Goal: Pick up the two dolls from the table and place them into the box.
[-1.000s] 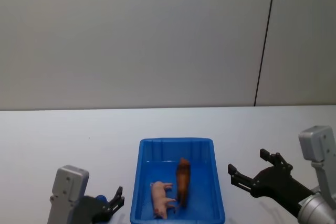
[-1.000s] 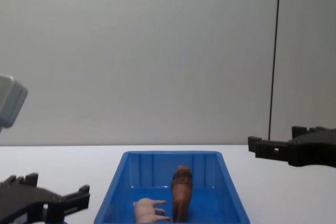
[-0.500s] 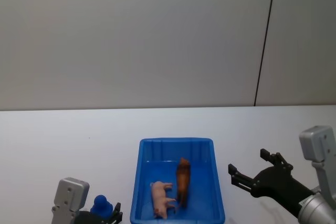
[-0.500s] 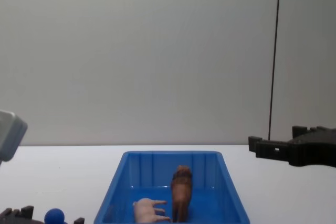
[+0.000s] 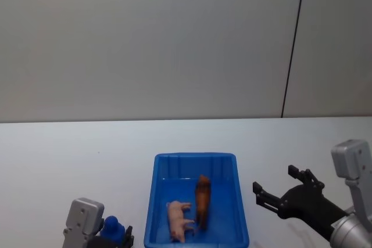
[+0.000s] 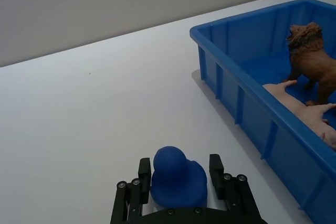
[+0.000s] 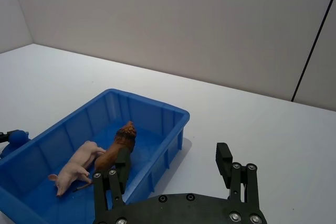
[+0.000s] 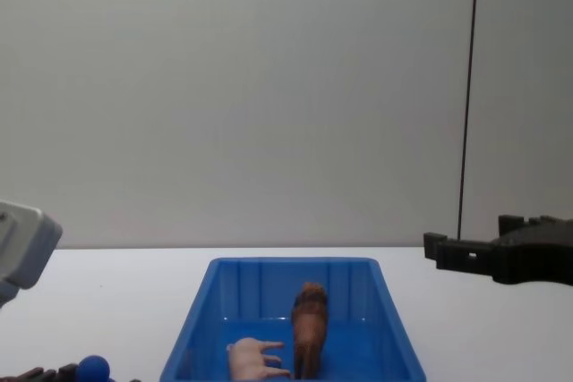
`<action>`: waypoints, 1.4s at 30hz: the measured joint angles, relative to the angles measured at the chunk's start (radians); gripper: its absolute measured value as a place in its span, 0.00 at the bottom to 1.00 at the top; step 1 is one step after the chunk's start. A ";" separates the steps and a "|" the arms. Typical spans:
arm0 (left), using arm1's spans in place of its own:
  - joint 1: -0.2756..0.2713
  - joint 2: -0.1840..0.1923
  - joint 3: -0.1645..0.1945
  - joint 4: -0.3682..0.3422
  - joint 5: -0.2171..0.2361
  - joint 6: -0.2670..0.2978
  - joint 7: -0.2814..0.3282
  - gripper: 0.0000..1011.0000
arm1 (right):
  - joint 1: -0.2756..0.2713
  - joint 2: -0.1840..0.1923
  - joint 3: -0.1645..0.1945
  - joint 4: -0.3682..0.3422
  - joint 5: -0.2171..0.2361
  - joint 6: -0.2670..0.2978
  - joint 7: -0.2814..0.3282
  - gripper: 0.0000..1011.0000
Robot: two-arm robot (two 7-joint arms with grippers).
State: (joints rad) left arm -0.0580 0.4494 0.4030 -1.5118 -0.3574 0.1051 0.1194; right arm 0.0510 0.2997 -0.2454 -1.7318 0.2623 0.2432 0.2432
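Observation:
The blue box [image 5: 195, 156] stands on the white table [image 5: 70, 161] near the front middle. Both dolls are inside it. The brown lion [image 5: 202, 198] stands upright, and the pale pink pig [image 5: 177, 220] lies on its side just left of it. From the left wrist the lion [image 6: 310, 51] and pig [image 6: 304, 116] show over the box wall [image 6: 236, 85]. My left gripper [image 6: 179, 169] is low at the front left, open, its fingers flanking a small blue toy [image 6: 178, 182]. My right gripper [image 5: 273, 180] hovers open to the right of the box, holding nothing.
The small blue toy [image 5: 110, 227] sits on the table left of the box, near the front edge. A plain grey wall with a dark vertical seam [image 5: 293, 45] rises behind the table. White tabletop stretches on both sides of the box.
My left gripper has dropped and drawn back toward the front edge, so the blue toy now shows more plainly beside the wrist. The right gripper, box and dolls have not moved.

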 joint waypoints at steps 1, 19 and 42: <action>-0.001 -0.001 0.000 0.000 0.002 0.000 -0.002 0.71 | 0.000 0.000 0.000 0.000 0.000 0.000 0.000 0.99; -0.056 -0.018 -0.023 -0.058 0.084 0.003 -0.047 0.42 | 0.000 0.000 0.000 0.000 0.000 0.000 0.000 0.99; -0.224 -0.168 0.024 0.014 0.190 -0.059 -0.275 0.63 | 0.000 0.000 0.000 0.000 0.000 0.000 0.000 0.99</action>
State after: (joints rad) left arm -0.2825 0.2818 0.4269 -1.4979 -0.1675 0.0456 -0.1556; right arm 0.0510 0.2997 -0.2455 -1.7316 0.2623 0.2433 0.2432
